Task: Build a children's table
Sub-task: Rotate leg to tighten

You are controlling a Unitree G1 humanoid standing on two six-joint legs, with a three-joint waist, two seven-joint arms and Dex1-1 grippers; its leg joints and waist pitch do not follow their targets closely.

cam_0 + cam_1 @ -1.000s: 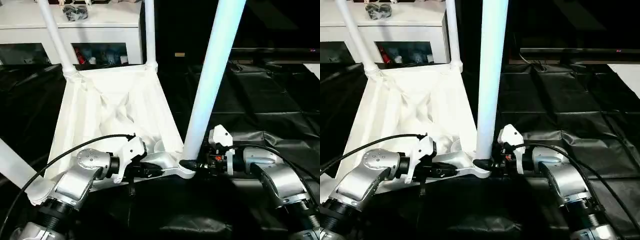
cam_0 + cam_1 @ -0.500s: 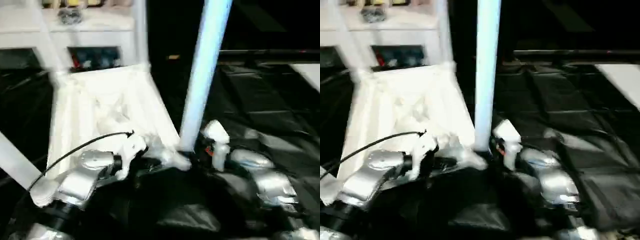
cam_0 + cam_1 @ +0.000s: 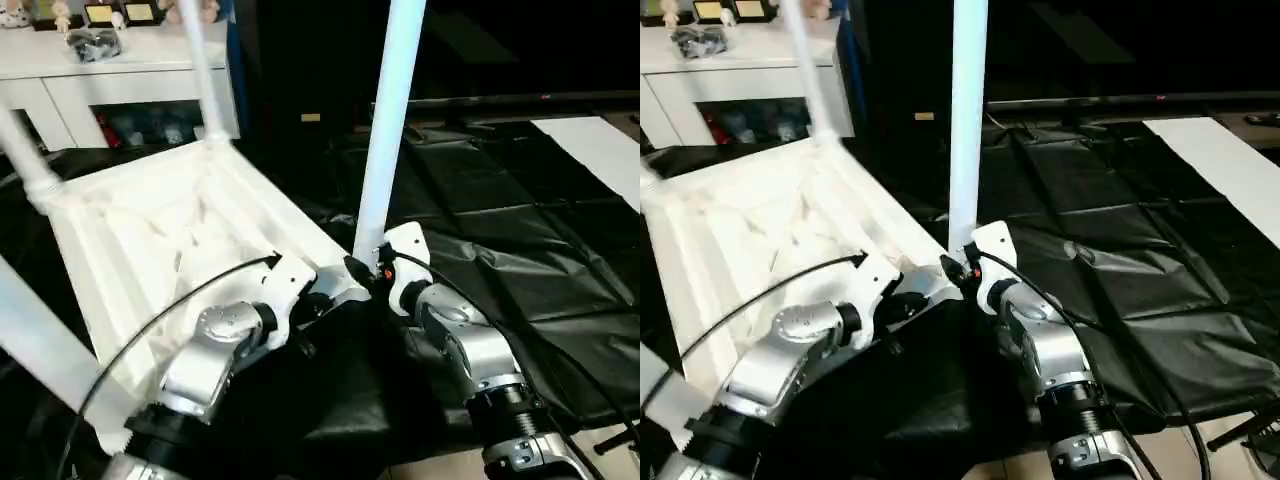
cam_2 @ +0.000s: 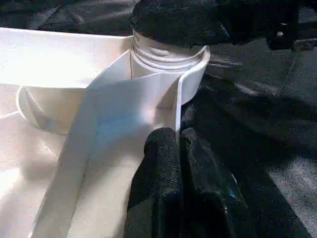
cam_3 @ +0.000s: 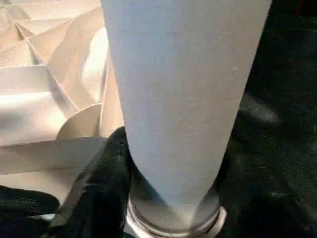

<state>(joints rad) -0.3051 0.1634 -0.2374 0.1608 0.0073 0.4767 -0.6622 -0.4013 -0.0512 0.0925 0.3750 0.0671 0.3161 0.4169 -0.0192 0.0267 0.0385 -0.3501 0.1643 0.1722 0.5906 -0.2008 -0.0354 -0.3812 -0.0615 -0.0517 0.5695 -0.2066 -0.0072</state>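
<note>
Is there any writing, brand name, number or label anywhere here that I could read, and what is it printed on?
None can be read.
The small framed items on top of the white cabinet are too small to show any words.
The white tabletop, its legs and both arms show no lettering.

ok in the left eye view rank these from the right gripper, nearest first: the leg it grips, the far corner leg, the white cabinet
1. Leg in the right gripper, standing in the tabletop's near corner socket.
2. Far corner leg, across the tabletop, up and left.
3. White cabinet, behind that leg, along the back left.
</note>
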